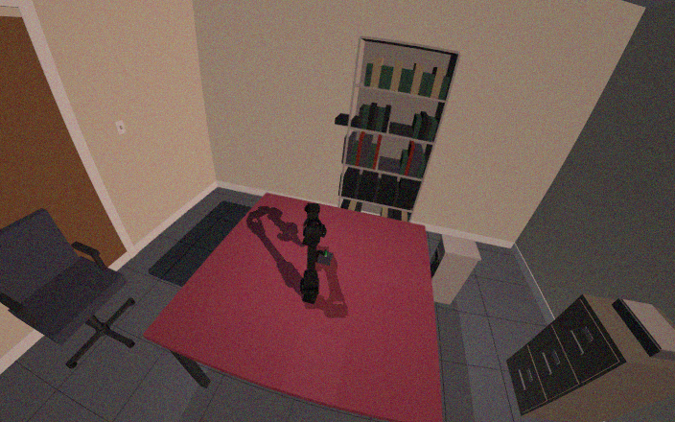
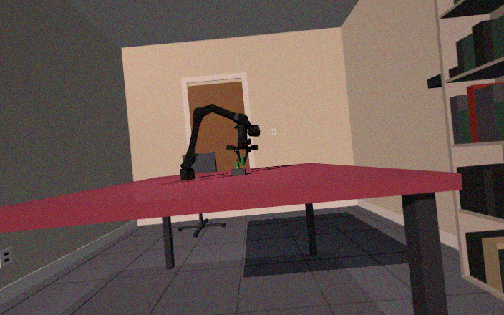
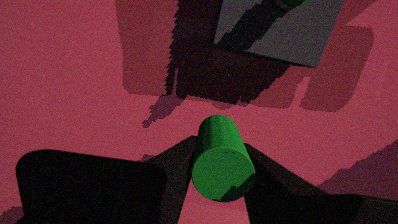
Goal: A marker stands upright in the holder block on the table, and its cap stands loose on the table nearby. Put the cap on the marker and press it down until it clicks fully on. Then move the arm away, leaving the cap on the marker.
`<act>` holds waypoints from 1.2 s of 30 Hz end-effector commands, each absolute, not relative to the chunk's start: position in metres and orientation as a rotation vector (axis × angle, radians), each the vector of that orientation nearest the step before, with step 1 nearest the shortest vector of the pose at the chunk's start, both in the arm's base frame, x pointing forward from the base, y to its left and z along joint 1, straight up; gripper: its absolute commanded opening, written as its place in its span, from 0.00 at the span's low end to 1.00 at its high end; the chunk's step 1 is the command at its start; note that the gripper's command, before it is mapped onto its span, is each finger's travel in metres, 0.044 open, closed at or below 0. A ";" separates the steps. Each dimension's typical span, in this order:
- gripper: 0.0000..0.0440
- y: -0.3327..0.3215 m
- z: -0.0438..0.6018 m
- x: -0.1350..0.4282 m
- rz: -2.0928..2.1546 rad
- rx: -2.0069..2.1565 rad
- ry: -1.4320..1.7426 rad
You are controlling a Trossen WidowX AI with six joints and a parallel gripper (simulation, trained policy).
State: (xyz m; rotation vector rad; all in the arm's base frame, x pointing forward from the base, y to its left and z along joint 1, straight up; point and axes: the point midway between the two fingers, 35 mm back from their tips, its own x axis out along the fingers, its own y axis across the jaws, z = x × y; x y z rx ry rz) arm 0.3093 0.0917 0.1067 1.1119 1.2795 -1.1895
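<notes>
The green cap (image 2: 242,160) (image 3: 223,172) is between the two dark fingertips of my gripper (image 2: 242,162) (image 3: 218,146), which is shut on it. In the exterior view the cap's lower end shows above the line of the table's far edge, so it hangs raised. The grey holder block (image 1: 323,262) (image 2: 238,172) (image 3: 295,47) stands on the table close by, near the top of the wrist view. The marker (image 1: 325,253) (image 2: 237,165) stands upright in it, with a green upper part. The cap is beside the marker, apart from it. In the top view the arm hides the fingers and cap.
The red table (image 1: 382,336) (image 2: 324,182) carries the black arm (image 1: 312,257) (image 2: 195,137), with its base to the left of the holder block in the exterior view. Dark shadows of the arm lie around the block. A chair (image 1: 61,283), a bookshelf (image 1: 397,130) and cabinets stand off the table.
</notes>
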 end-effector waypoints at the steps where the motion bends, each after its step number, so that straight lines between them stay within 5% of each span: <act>1: 0.17 0.084 0.124 0.314 -1.173 1.146 1.257; 36: 0.04 -0.002 0.158 0.287 -1.352 1.268 1.234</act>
